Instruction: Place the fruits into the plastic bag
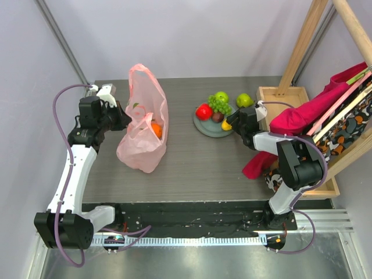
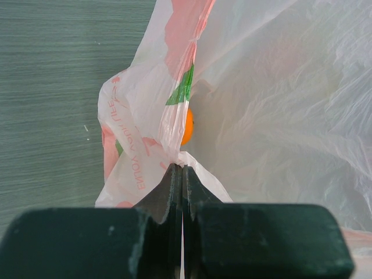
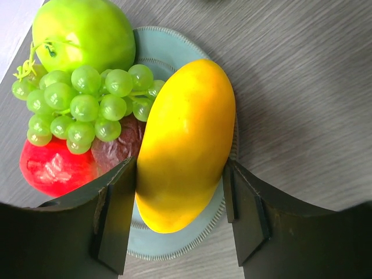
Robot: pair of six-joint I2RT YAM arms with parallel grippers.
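Observation:
My left gripper (image 1: 123, 116) is shut on the edge of the pink plastic bag (image 1: 142, 122), holding it up on the table's left side. The pinched film shows at its tips in the left wrist view (image 2: 179, 168). An orange (image 1: 156, 130) lies inside the bag (image 2: 261, 104) and shows through it (image 2: 187, 127). My right gripper (image 1: 235, 123) is closed around the yellow mango (image 3: 186, 139), which lies on the grey plate (image 3: 174, 244). The pads (image 3: 119, 215) touch its sides. Grapes (image 3: 87, 104), a green apple (image 3: 81, 35), a red apple (image 3: 55, 168) and a plum (image 3: 119, 148) share the plate (image 1: 203, 129).
Another green fruit (image 1: 244, 100) sits on the table right of the plate. A wooden tray (image 1: 279, 93) and a sloping wooden frame (image 1: 302, 46) stand at the right, with a red cloth (image 1: 308, 110) and patterned cloths (image 1: 343, 128) draped close to my right arm.

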